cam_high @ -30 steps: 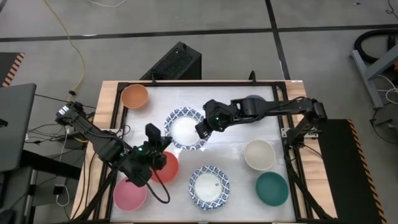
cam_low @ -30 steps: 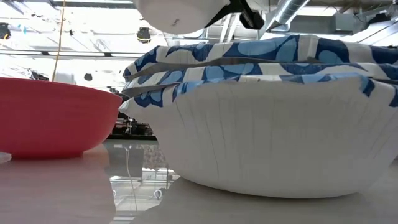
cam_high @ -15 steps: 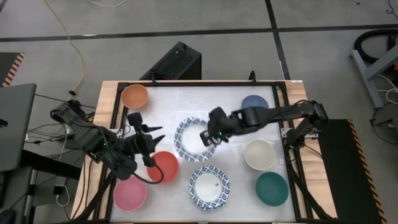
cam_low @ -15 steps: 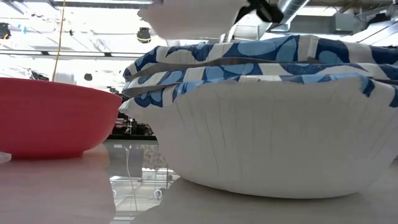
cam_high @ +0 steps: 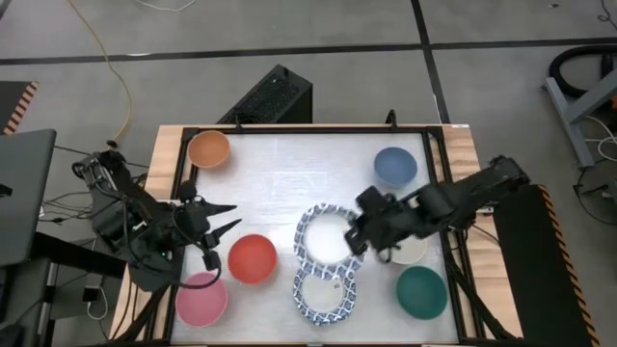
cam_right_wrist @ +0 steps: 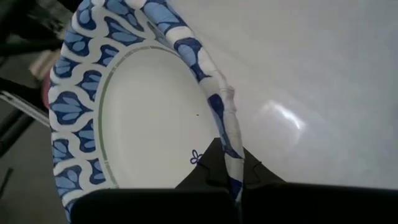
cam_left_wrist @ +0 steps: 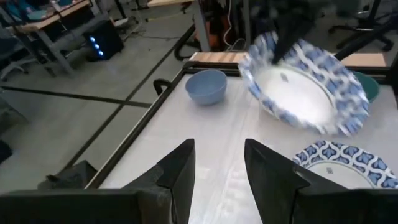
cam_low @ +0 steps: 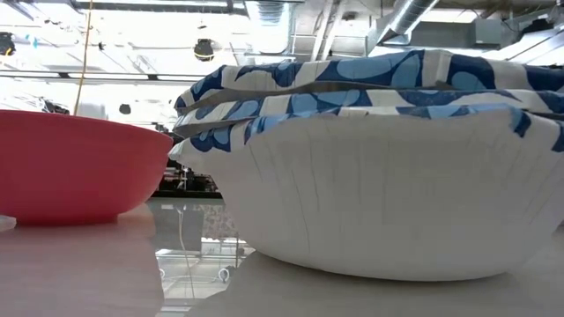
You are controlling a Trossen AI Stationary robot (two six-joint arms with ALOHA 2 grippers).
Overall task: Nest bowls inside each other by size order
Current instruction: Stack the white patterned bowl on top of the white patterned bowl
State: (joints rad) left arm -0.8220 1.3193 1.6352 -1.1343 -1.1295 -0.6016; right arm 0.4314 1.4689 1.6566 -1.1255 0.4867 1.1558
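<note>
I had the right gripper [cam_high: 359, 234] pinched on the rim of a patterned bowl [cam_high: 326, 234], carried high above the table. Next I needed to carry it further before releasing it. My left gripper [cam_high: 220, 218] waited, fingers apart, near the red bowl [cam_high: 253, 258].

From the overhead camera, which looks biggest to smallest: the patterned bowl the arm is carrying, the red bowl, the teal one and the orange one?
1. Patterned bowl, held by the right gripper; raised toward the camera, so somewhat flattered.
2. Teal bowl and red bowl: alike.
3. Orange bowl.
</note>
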